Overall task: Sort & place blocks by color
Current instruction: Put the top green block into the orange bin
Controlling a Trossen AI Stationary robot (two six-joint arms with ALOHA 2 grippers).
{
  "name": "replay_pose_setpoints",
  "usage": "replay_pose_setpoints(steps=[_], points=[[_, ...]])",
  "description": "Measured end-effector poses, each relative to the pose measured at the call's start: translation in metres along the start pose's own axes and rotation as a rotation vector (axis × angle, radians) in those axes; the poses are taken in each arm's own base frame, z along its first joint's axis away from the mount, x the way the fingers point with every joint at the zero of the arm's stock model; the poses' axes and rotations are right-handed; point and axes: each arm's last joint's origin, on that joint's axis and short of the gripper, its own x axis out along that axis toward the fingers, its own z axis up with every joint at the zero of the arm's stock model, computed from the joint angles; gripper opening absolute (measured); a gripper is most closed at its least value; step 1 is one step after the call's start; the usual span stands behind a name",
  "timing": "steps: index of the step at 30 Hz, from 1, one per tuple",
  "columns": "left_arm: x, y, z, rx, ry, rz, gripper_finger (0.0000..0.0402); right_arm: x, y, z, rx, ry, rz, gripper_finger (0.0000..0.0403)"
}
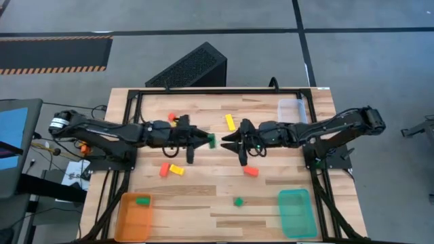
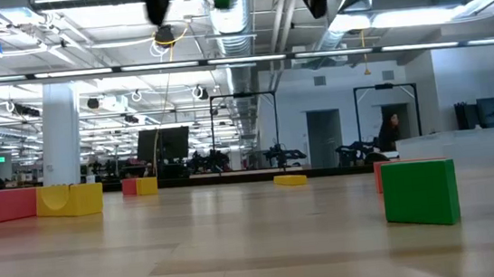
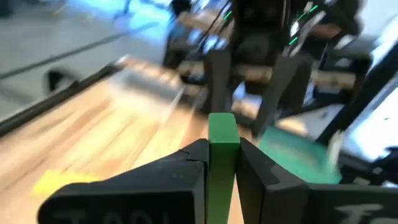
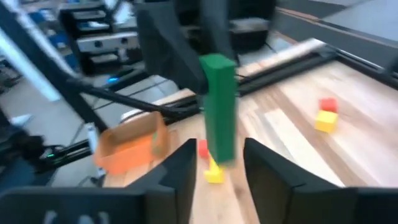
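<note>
Above the middle of the pale wooden worktop (image 1: 271, 196) we see the left hand (image 3: 222, 163) clamped on a thin green bar-shaped block (image 3: 222, 155), which it holds upright in the air. The right hand (image 4: 217, 163) faces it just beside, its two dark fingers (image 4: 177, 171) apart, their tips short of the same bar and clear of it. Other small blocks lie scattered below: a yellow bar (image 1: 230, 123), a red chunk (image 1: 250, 171), a green chunk (image 1: 238, 201).
</note>
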Motion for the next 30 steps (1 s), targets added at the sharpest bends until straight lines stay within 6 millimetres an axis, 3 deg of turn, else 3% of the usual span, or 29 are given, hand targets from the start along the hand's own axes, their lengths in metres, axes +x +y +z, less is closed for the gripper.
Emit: replay_pose_setpoints(steps=[6, 12, 17, 20, 24, 30], points=[[-0.057, -0.01, -0.022, -0.132, 0.254, 0.115, 0.0023, 0.002, -0.022, 0.001, 0.128, 0.011, -0.163, 0.0203], [-0.11, -0.032, -0.07, -0.237, 0.609, 0.203, 0.0021, 0.002, -0.023, -0.003, 0.15, 0.09, -0.093, 0.0214], [-0.146, -0.055, -0.094, -0.416, 0.825, 0.188, 0.0024, 0.001, -0.02, -0.009, 0.147, 0.153, -0.071, 0.0205], [-0.163, -0.064, -0.101, -0.555, 0.909, 0.205, 0.0024, 0.0, -0.018, -0.011, 0.167, 0.182, -0.051, 0.0193], [-0.182, -0.072, -0.11, -0.618, 0.966, 0.215, 0.0024, 0.0, -0.015, -0.013, 0.174, 0.19, -0.042, 0.0165], [-0.186, -0.085, -0.142, -0.575, 1.105, 0.343, 0.0025, -0.003, -0.023, -0.021, 0.293, 0.249, -0.168, 0.0116]])
